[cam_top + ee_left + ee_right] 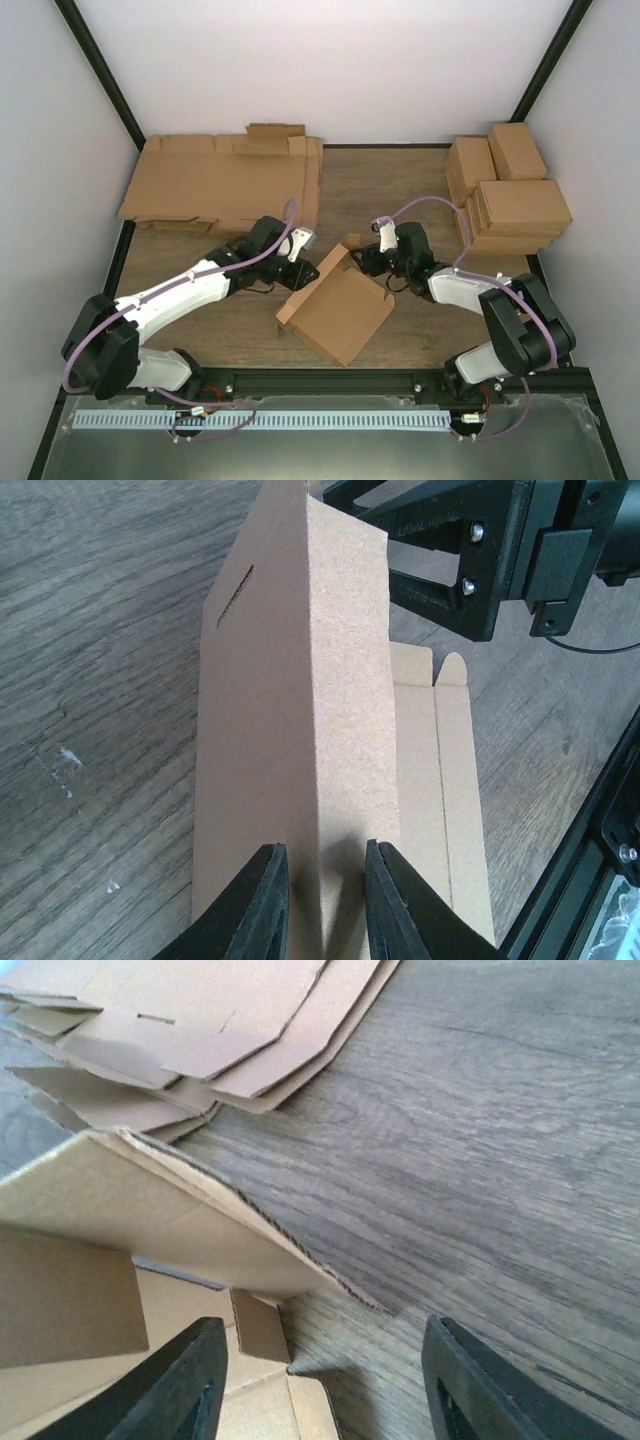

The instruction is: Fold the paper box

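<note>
The paper box [338,310] lies partly folded on the wooden table [400,195], between the two arms and near the front edge, with one side wall raised. The left gripper [322,895] pinches that upright wall, its jaws narrow with the cardboard held between them. The right gripper [320,1370] hovers by the box's far corner, jaws spread wide and holding nothing. Flat cardboard sheets [225,185] lie piled at the far left; closed boxes [510,195] are stacked at the far right

Left pincer [322,870] clamped narrow, right pincer [322,1360] spread wide.
</note>
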Action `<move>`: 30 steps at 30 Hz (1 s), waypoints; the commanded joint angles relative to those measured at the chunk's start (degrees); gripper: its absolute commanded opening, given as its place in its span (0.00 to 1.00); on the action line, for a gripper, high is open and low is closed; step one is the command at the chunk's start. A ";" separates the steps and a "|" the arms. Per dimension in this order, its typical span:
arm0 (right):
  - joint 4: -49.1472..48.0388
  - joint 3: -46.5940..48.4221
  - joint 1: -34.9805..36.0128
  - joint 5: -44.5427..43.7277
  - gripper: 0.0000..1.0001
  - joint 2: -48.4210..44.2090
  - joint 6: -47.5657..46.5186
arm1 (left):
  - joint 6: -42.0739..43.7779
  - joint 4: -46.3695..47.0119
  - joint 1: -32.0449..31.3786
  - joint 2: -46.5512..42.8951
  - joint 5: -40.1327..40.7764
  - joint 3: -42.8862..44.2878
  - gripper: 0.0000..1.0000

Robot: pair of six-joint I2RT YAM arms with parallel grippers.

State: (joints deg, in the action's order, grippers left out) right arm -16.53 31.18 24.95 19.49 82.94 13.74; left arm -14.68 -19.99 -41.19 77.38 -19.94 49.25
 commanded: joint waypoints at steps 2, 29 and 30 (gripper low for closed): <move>-6.48 0.69 -0.45 0.35 0.61 1.06 -4.29 | 1.57 -4.77 0.57 0.44 2.65 0.98 0.24; -0.27 3.50 1.70 4.85 0.01 -3.52 -4.50 | 2.37 -5.24 0.52 1.39 1.77 1.19 0.24; 0.49 3.72 2.09 4.23 0.01 -4.04 -4.22 | 2.37 -5.24 0.58 1.45 1.70 1.26 0.24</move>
State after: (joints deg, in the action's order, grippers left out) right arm -16.58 32.82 25.15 24.16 82.94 8.69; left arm -13.23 -21.89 -40.86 77.41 -18.79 50.59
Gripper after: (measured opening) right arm 0.017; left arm 0.238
